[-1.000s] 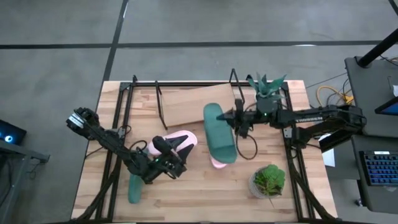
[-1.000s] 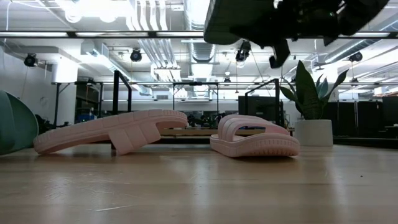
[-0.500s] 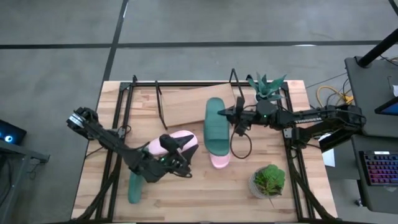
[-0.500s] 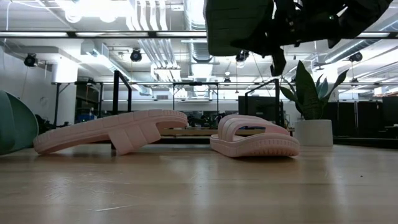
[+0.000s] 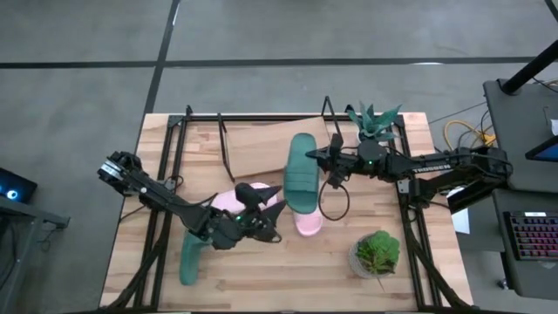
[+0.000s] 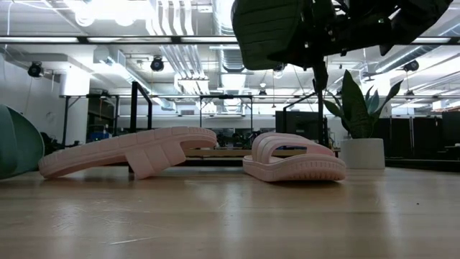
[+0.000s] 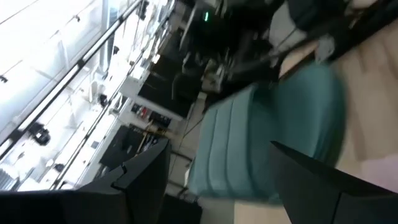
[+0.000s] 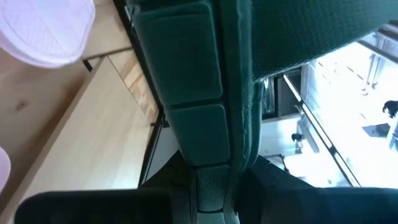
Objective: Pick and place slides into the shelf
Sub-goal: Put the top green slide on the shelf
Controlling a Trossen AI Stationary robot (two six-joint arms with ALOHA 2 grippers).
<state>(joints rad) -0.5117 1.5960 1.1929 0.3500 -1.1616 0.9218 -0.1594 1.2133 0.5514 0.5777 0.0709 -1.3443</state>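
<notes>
- One teal slide (image 5: 189, 262) lies at the counter's (image 5: 288, 283) 8 o'clock edge, partly under the left arm.
- The left gripper (image 5: 261, 218) hovers just off centre toward 7 o'clock, above a pink slide (image 5: 228, 201); its fingers (image 7: 323, 177) are released, grasping nothing.
- A second pink slide (image 5: 307, 224) lies strap up near the centre, partly under the lifted teal one.
- The other teal slide (image 5: 302, 173) hangs in the air over the lower edge of the shelf (image 5: 257, 146), which sits toward 12 o'clock.
- The right gripper (image 5: 334, 167) reaches in from 3 o'clock, its fingers clenched on that teal slide's edge.
- One potted plant (image 5: 375, 121) stands at 1 o'clock, another (image 5: 377, 253) at 4 o'clock.
</notes>
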